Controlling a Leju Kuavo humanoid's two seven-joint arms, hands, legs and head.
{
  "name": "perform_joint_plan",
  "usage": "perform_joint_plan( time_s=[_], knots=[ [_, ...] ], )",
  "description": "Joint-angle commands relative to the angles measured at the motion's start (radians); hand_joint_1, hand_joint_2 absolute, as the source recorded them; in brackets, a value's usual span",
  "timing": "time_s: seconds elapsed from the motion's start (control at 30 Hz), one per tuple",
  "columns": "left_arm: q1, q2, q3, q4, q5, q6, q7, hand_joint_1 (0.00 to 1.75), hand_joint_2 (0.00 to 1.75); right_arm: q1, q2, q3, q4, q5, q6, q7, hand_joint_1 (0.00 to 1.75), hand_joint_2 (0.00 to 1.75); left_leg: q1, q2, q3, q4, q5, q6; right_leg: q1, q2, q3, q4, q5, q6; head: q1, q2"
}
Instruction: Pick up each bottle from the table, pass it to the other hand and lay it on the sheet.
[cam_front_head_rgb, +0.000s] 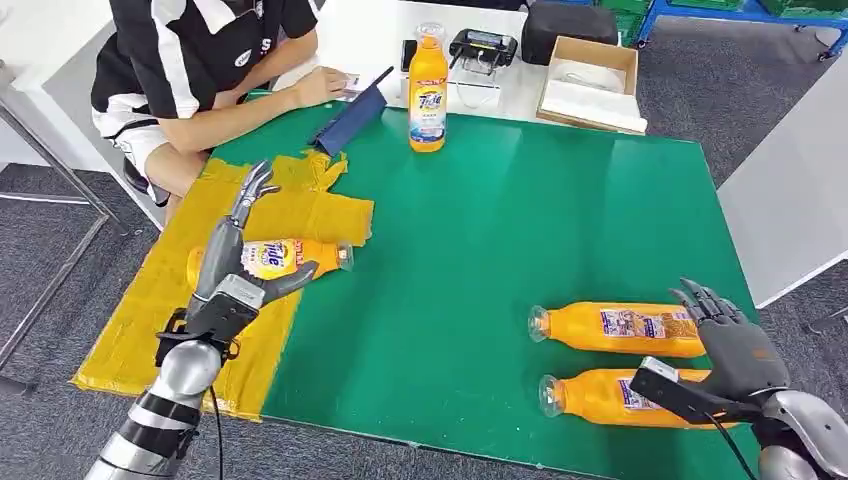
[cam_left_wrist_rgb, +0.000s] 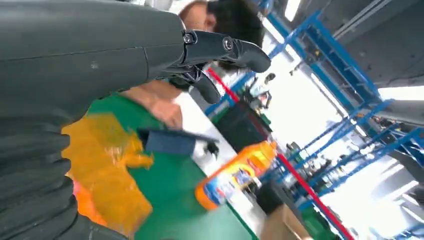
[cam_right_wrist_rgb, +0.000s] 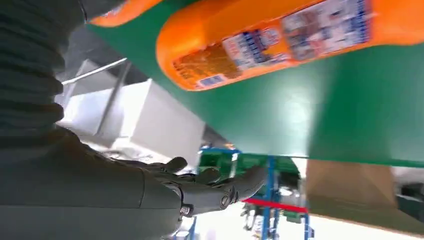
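On the green table mat (cam_front_head_rgb: 480, 250), a crumpled yellow plastic sheet (cam_front_head_rgb: 170, 310) covered the left edge, and one orange plastic bottle (cam_front_head_rgb: 285, 258) lay on it beneath the left hand (cam_front_head_rgb: 235, 270), fingers spread, gripping nothing. Two more orange bottles (cam_front_head_rgb: 620, 328) lay at the mat's right, beside the right hand (cam_front_head_rgb: 725, 345), likewise spread. A fourth bottle (cam_front_head_rgb: 427, 95) stood upright at the mat's far edge.

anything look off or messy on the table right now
The yellow sheet is crumpled and bunched along its far edge near the person's arm, not lying flat. One orange bottle stands upright at the back while three lie on their sides. Nothing appears spilled or damaged.
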Motion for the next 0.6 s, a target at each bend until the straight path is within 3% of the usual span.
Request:
perform_joint_plan(
  time_s=[0.03, 0.1, 0.17, 0.6],
  knots=[
    [0.027, -0.030, 0.015, -0.048, 0.052, -0.049, 0.013, 0.00, 1.75, -0.154, 0.093, 0.072, 0.260, 0.111, -0.057, 0.018, 0.00, 1.75, 0.002, 0.005, 0.015, 0.000, -0.007, -0.004, 0.001, 0.010, 0.015, -0.002, -0.005, -0.004, 0.000, 0.000],
    [0.028, -0.030, 0.015, -0.047, 0.052, -0.049, 0.013, 0.00, 1.75, -0.159, 0.095, 0.073, 0.266, 0.112, -0.057, 0.018, 0.00, 1.75, 0.002, 0.005, 0.014, 0.000, -0.006, -0.004, 0.001, 0.010, 0.013, -0.002, -0.004, -0.004, 0.000, 0.000],
    [0.028, -0.030, 0.015, -0.047, 0.052, -0.049, 0.013, 0.00, 1.75, -0.159, 0.095, 0.073, 0.266, 0.112, -0.057, 0.018, 0.00, 1.75, 0.001, 0.001, 0.004, -0.001, -0.001, -0.001, 0.001, 0.003, 0.004, -0.002, 0.000, -0.002, 0.000, 0.000],
    [0.028, -0.030, 0.015, -0.047, 0.052, -0.049, 0.013, 0.00, 1.75, -0.159, 0.095, 0.073, 0.266, 0.112, -0.057, 0.018, 0.00, 1.75, 0.001, 0.001, 0.004, 0.000, -0.002, -0.002, 0.001, 0.003, 0.005, -0.001, -0.001, -0.002, 0.000, 0.000]
  ],
)
